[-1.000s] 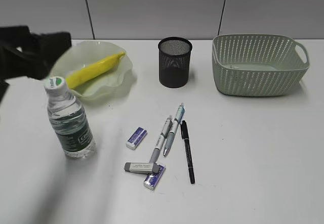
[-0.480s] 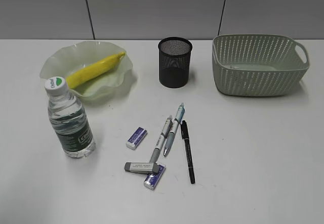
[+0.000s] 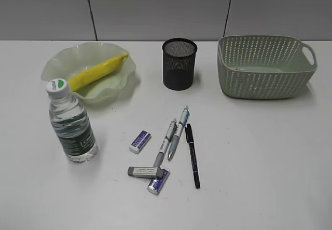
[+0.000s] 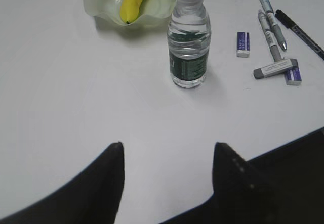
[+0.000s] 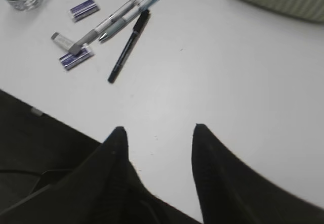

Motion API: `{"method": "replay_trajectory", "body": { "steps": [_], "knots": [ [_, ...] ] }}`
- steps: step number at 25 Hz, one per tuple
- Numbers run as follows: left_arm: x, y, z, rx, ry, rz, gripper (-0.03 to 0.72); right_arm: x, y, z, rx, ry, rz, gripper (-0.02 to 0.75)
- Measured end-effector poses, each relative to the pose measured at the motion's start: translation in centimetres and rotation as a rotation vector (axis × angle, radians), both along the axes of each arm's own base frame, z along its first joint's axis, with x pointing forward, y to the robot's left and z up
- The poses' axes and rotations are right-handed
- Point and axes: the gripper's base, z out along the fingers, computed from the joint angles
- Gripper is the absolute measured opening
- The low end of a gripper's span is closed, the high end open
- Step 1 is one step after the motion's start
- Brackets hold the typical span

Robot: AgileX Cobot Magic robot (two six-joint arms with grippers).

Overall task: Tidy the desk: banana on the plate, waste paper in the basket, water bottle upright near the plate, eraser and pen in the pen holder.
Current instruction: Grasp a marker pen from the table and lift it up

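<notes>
The white desk [image 3: 259, 152] carries a ruffled pale green plate [image 3: 111, 87] at the back left, a black mesh pen holder [image 3: 179, 64] in the middle and a sage-green basket [image 3: 264, 66] at the right. A water bottle [image 3: 71, 123] stands upright in front of the plate. Near the centre lie 3 pens [image 3: 179, 136] side by side and 3 erasers [image 3: 140, 141].

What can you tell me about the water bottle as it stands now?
The water bottle is clear ribbed plastic, with a dark green label around its lower half and a white cap with a green mark. It stands upright on the desk, just in front of the plate, apart from it. Nothing grips or touches it.
</notes>
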Motion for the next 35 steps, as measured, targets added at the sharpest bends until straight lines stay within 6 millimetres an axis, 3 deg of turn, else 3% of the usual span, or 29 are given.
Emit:
{"method": "replay_trajectory", "body": {
  "steps": [5, 8, 13, 18, 24, 32, 35],
  "knots": [
    [-0.2, 0.0, 0.0, -0.005, -0.016, 0.000, 0.417, 6.4, 3.1, -2.4, -0.022, 0.277, 0.080, 0.342],
    [-0.9, 0.2, 0.0, -0.017, -0.060, -0.004, 0.417, 10.4, 6.0, -3.5, -0.069, 0.418, 0.105, 0.342],
    [-2.4, 0.6, 0.0, -0.039, -0.145, -0.007, 0.417, 16.9, 12.8, -6.8, -0.218, 0.644, 0.050, 0.342],
    [-3.2, 0.8, -0.1, -0.050, -0.192, -0.008, 0.417, 21.1, 18.9, -11.0, -0.371, 0.780, -0.017, 0.343],
    [-3.2, 0.8, -0.1, -0.050, -0.192, -0.008, 0.417, 24.4, 22.0, -14.3, -0.372, 0.805, -0.078, 0.372],
    [-3.2, 0.8, -0.1, -0.050, -0.192, -0.008, 0.417, 24.9, 22.3, -18.1, -0.436, 0.870, -0.094, 0.372],
    [-3.2, 0.8, -0.1, -0.050, -0.192, -0.008, 0.417, 24.9, 22.2, -19.0, -0.463, 0.877, -0.093, 0.331]
  ]
}}
